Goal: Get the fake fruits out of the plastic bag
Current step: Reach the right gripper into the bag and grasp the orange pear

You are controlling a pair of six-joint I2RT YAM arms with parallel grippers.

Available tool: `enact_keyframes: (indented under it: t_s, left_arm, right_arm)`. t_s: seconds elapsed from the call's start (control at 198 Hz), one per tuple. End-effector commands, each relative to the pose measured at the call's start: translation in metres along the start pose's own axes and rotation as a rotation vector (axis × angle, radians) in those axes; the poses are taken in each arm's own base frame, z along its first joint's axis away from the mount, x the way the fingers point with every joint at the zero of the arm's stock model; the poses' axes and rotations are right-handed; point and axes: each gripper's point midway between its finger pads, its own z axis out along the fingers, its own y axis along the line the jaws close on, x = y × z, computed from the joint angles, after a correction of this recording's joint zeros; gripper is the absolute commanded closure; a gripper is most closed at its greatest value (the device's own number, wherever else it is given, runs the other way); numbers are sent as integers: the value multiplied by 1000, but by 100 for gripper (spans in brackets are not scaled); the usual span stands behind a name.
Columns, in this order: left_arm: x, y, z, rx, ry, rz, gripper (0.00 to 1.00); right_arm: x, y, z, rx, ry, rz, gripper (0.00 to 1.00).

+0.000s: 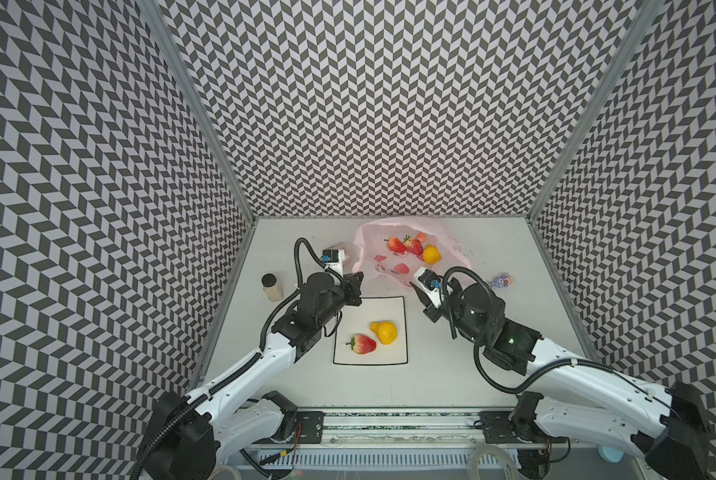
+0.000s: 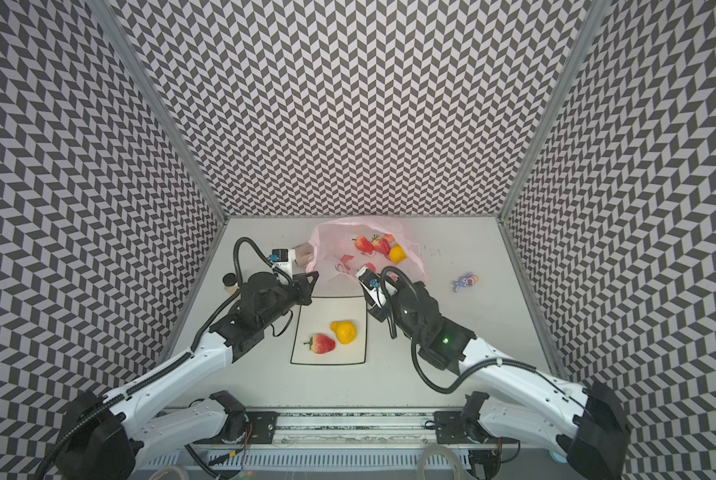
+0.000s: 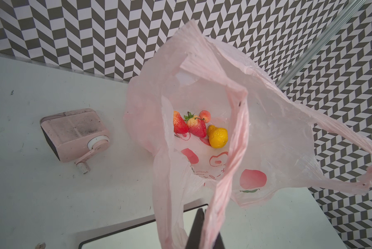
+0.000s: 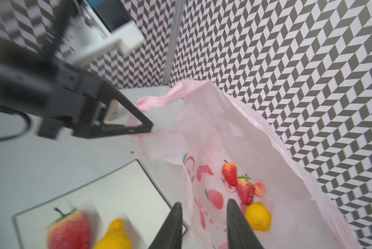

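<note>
Four fake fruits yet to lift, bunched deep in the plastic bag (image 1: 367,243) toward the back of the table (image 1: 451,374): two strawberries (image 1: 396,245) touching side by side, a small pink round piece (image 1: 421,237) just behind them, a yellow pear (image 1: 431,254) to their right in both top views, touching the nearer one. Two more already out on the white plate (image 1: 389,309) in front of the bag: a lone strawberry (image 1: 363,344) and a second pear (image 1: 384,332), just beside each other. Pressed together on a twisted handle loop (image 3: 226,174), the left gripper (image 1: 357,277), holding the bag mouth up and open. Partly spread and empty, the right gripper (image 4: 204,202), poised over the near lip of the bag, short of the fruit. Probably hollow plastic, so light and rigid, with a glossy skin likely to skid out of a slanted pinch. Best taken across the widest part of the body, not by the leaf cap or thin stem. For the pear, squeeze across the fat lower bulb rather than the narrow neck. Expect limp, clingy film, easily snagged or pinched along with a fruit. Keep the jaws clear of it on the way in.
</note>
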Motion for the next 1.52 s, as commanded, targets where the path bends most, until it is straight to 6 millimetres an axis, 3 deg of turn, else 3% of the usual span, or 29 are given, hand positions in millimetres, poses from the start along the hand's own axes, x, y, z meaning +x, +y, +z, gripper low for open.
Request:
enact_keyframes:
  t_s: [0.0, 0.237, 0.561, 0.742, 0.894, 1.172, 1.348, 1.51]
  left_arm:
    - [-8, -6, -6, 12, -9, 26, 100]
    - [-10, -9, -10, 21, -14, 29, 100]
    - [-12, -17, -11, 49, -8, 41, 100]
    - [-13, -25, -14, 77, -1, 48, 100]
    - [-14, -33, -15, 104, 9, 63, 100]
    - [-13, -42, -16, 138, 26, 68, 100]
    - [-10, -56, -18, 176, 59, 79, 100]
    - [0, -64, -19, 206, 101, 87, 100]
  right_arm:
    - [-7, -10, 22, -52, -22, -190, 67]
    - [35, -14, 96, -79, 146, -396, 66]
    - [99, -54, 174, 27, 334, -414, 66]
    - [125, -62, 204, 26, 391, -375, 64]
    - [148, -59, 223, -16, 421, -353, 55]
    - [160, -67, 256, -15, 415, -266, 34]
    - [182, -66, 272, -1, 459, -253, 31]
    - [186, -63, 284, -6, 430, -236, 31]
